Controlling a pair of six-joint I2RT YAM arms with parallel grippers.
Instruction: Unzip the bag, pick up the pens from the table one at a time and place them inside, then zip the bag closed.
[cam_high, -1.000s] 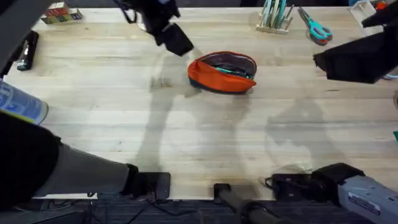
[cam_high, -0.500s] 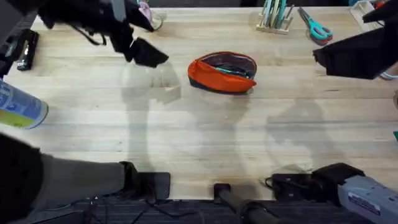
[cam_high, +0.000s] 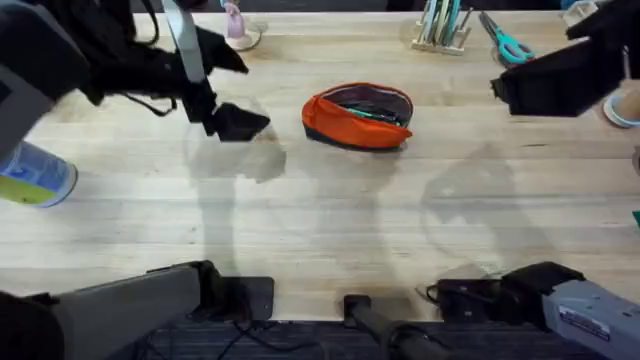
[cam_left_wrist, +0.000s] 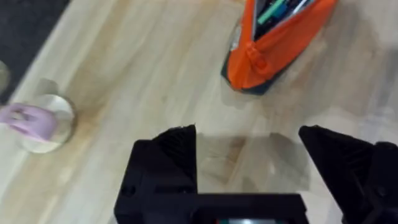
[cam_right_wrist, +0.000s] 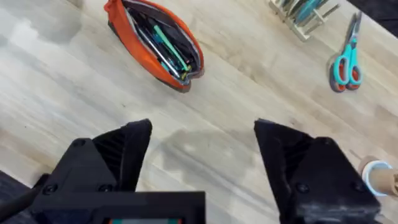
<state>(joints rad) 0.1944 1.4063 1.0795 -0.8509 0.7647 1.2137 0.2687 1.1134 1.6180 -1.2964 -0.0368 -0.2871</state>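
Plank-grained table (cam_high: 330, 215) bears unzipped orange bag (cam_high: 357, 118).

Lying on the light wooden table (cam_high: 330, 220), a little toward twelve o'clock from its centre: an oblong orange fabric bag (cam_high: 357, 117) with a dark navy bottom band. Sitting unzipped, its top gaping open toward twelve o'clock, its long axis running from nine o'clock to three o'clock. Holding several slim pens (cam_right_wrist: 163, 43) inside, dark ones alongside at least one teal or green, packed lengthwise along the pouch. Showing visible plank grain across the tabletop, bare around the pouch on all sides.
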